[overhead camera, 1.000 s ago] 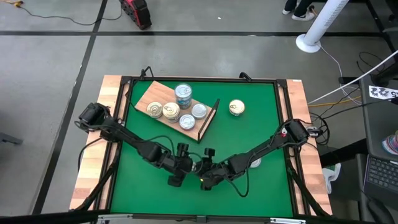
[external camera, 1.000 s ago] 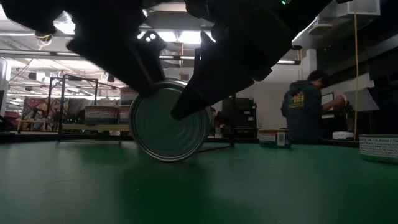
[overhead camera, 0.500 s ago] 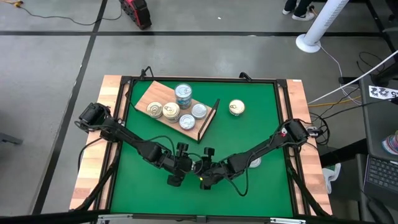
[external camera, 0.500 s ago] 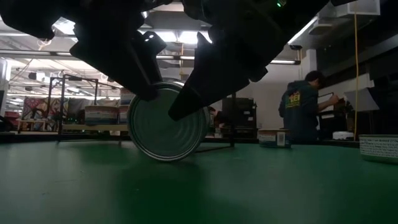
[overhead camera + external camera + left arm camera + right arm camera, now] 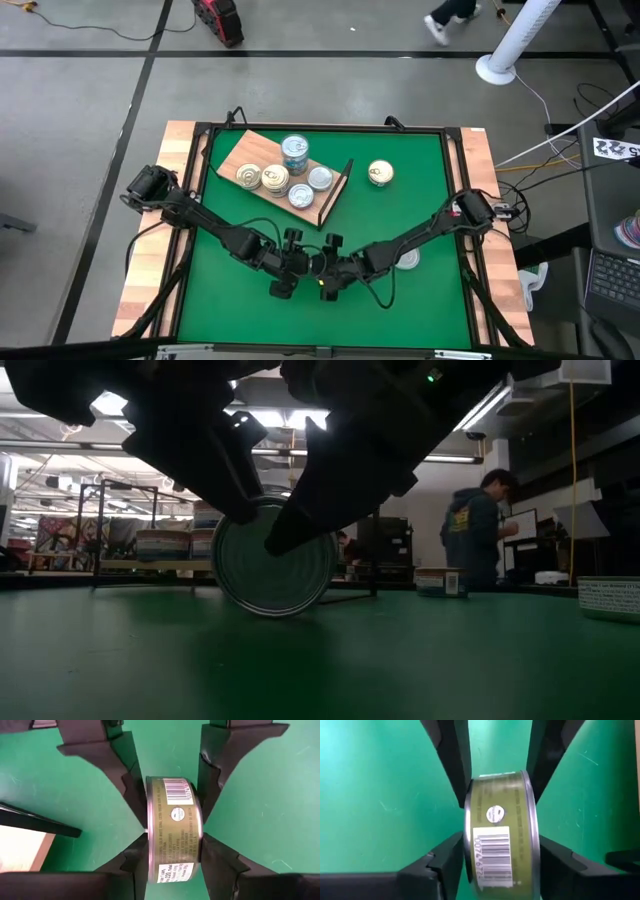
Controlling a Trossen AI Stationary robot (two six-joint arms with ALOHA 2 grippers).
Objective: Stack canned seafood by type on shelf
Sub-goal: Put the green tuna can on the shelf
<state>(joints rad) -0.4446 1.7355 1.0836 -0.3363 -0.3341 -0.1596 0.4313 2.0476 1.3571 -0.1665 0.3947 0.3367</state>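
Can in play: I have one olive-green tin [image 5: 173, 832] held on its edge above the green mat [image 5: 400, 220], near the bench's front middle — its flat silver end [image 5: 270, 565] faces the low camera.
Left gripper: my left gripper [image 5: 172, 855] sits at that tin, a finger [image 5: 131, 865] pressed to each flat face — clamped on it, as far as I can see.
Right gripper: my right gripper [image 5: 501, 855] meets the same tin from the opposite side; its fingers [image 5: 445, 862] straddle the tin, but I cannot tell whether they press it or stand just off it.
Both arms: they come in from the left and right bench edges and meet at the tin.
Shelf: the wooden shelf [image 5: 250, 150] lies at the back left of the mat, turned at an angle, its black wire end [image 5: 335, 195] toward the middle.
Cans on shelf: five tins sit on it — a taller blue-labelled stack [image 5: 294, 153] and four flat ones [image 5: 275, 178] close together.
Loose cans: one gold-topped tin [image 5: 380, 173] rests just right of the shelf; another [image 5: 407, 260] lies by the right arm.
Room: a person [image 5: 478, 540] stands beyond the bench.
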